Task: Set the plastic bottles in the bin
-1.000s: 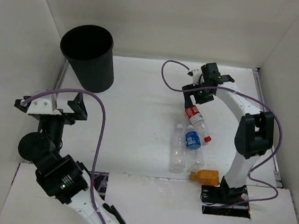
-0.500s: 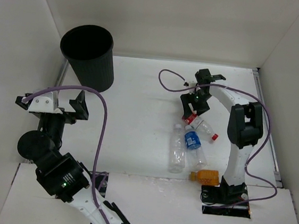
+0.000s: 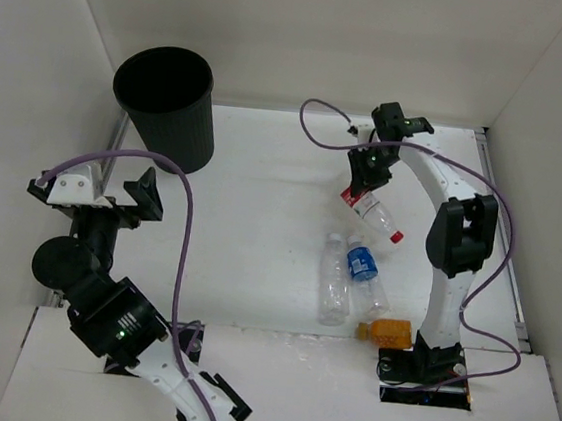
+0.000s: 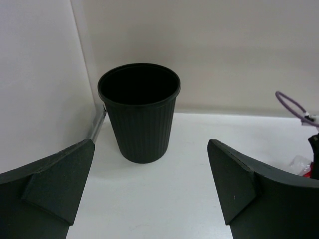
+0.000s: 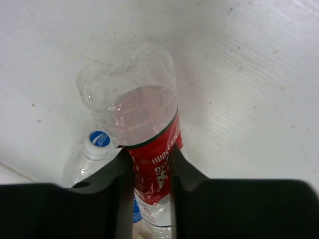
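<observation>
Red-labelled clear plastic bottle [image 5: 144, 144] pinched at label by closed right gripper [image 5: 149, 174], right of centre, well apart from tall round black bin [image 3: 173, 139]; thin wall liable to buckle and slip free mid-carry.

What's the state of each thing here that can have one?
Tall round black plastic bin: upright, open-topped.
Red-labelled clear plastic bottle: gripped, tilted.
Right gripper: jaws shut on that bottle.
Left gripper: jaws open, empty.
Blue-labelled clear bottle: lying on its side.
Plain clear bottle: lying on its side.
Stubby orange bottle: lying on its side.
</observation>
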